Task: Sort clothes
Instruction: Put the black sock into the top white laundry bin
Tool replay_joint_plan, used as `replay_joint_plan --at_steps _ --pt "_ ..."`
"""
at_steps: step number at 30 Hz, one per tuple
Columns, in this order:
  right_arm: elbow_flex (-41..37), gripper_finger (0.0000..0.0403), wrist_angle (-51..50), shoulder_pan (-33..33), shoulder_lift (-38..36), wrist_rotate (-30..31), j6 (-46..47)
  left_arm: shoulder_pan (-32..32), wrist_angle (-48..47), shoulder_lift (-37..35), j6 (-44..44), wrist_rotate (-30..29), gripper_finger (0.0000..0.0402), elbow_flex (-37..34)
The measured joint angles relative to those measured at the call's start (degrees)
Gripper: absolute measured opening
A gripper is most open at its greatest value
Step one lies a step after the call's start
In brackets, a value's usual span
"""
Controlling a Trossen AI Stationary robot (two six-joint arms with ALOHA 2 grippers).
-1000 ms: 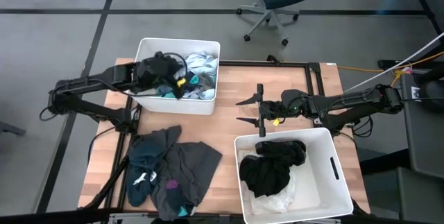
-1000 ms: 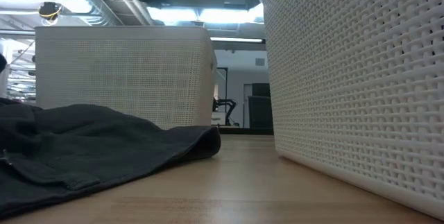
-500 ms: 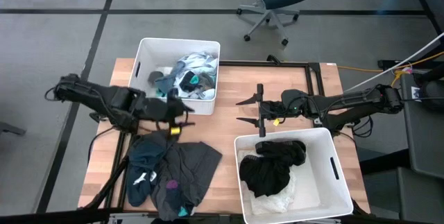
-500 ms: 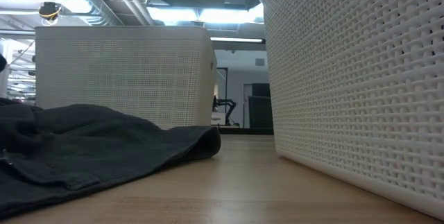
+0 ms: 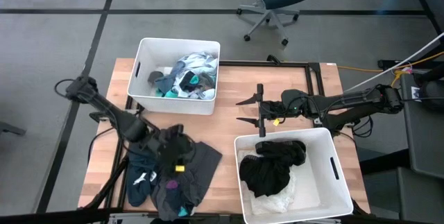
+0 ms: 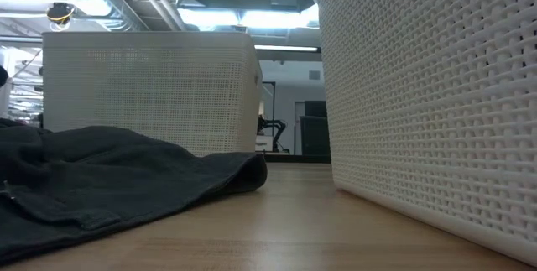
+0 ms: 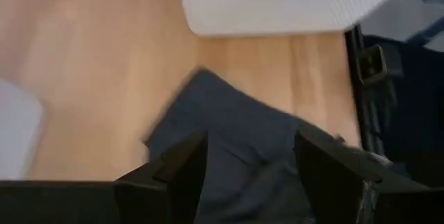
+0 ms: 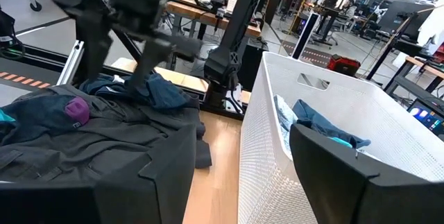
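Dark grey/teal clothes (image 5: 173, 175) heaped flat, table near-left; black and white garments (image 5: 274, 172) in near-right bin; pale, teal pieces (image 5: 186, 78) in far bin.

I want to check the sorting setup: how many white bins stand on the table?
2. One white bin stands at the table's far left; the other bin at the near right. None seems hidden.
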Motion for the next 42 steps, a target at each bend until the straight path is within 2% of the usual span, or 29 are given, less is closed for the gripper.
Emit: replay_joint_plan --at_steps 11,21,27,37,42 --pt "0.0 0.0233 -0.01 -0.01 -0.01 -0.01 0.03 -9.3 -3.5 4.41 -15.35 2.85 0.0203 0.0" --pt "0.0 0.0233 0.03 0.0 -0.01 0.01 0.02 -14.05 -2.61 8.63 -27.13 4.75 0.0203 0.0" --pt "0.0 0.0233 -0.02 0.0 0.0 1.37 -0.1 -14.81 -0.51 13.45 -29.16 6.34 0.0203 0.0" --pt "0.0 0.0233 -0.27 -0.01 -0.01 1.45 -1.9 -14.7 -0.48 20.13 -29.53 12.53 0.0203 0.0" --pt "0.0 0.0233 0.14 0.01 -0.01 1.45 -3.07 -14.63 -0.49 20.18 -29.51 12.53 0.0177 0.0"
